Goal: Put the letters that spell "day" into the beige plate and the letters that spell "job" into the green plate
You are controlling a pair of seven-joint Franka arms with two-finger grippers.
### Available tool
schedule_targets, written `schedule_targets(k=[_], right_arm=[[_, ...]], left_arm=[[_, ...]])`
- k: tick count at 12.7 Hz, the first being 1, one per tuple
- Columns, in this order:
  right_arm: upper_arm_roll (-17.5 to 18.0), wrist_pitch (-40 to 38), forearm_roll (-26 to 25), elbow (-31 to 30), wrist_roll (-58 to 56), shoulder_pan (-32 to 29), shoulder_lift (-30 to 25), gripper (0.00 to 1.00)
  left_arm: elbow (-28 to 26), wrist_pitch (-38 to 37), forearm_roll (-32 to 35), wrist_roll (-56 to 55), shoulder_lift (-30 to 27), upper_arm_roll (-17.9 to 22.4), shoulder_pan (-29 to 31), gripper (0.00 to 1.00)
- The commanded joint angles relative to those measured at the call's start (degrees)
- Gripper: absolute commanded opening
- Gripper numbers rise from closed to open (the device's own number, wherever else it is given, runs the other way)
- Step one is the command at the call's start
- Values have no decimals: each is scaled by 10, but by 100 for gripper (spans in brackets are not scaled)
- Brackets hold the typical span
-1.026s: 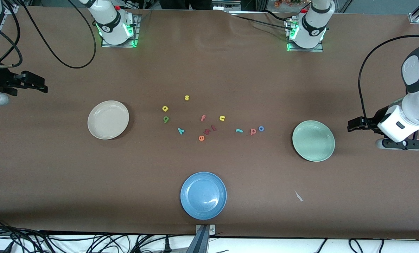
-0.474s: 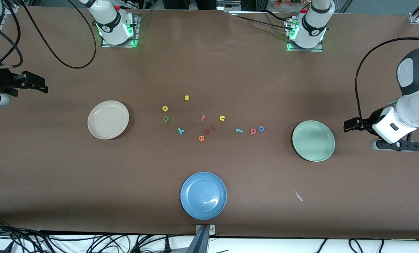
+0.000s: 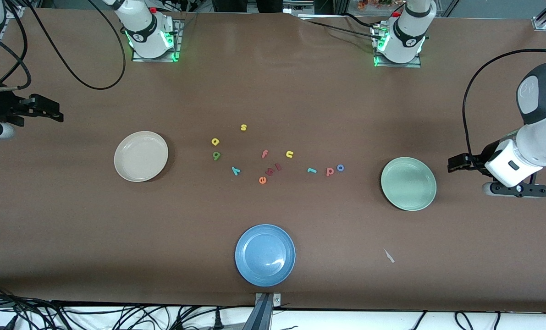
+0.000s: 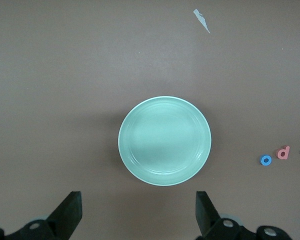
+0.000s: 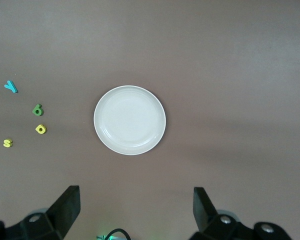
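Since a second ago the left arm has swung slightly inward; its left gripper (image 3: 456, 163), fingers wide and empty, hangs over the brown table (image 3: 71, 238) beside the green plate (image 3: 408, 184). Nearest the camera sits the blue plate (image 3: 265, 255). Farther back lie the beige plate (image 3: 140, 156) and the scattered letters (image 3: 273, 156), none on any plate. The right gripper (image 3: 48, 111), also wide and empty, waits at the table's edge.

The scene is lit evenly from overhead. Soft shadows are cast beside the beige plate (image 3: 140, 156). Faint glare is seen on the blue plate (image 3: 265, 255). Focus is sharp.
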Motion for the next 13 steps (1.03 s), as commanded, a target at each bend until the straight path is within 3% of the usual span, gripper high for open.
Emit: schedule_targets(k=[1, 3, 13], right_arm=[[0, 1, 2, -2, -9, -3, -1, 100], [0, 0, 2, -2, -9, -3, -1, 100], [0, -1, 3, -3, -9, -3, -1, 100]], left_arm=[[-16, -3, 24, 13, 0, 1, 0, 100], [-34, 11, 65, 0, 3, 0, -11, 100], [-25, 11, 65, 1, -1, 0, -7, 100]])
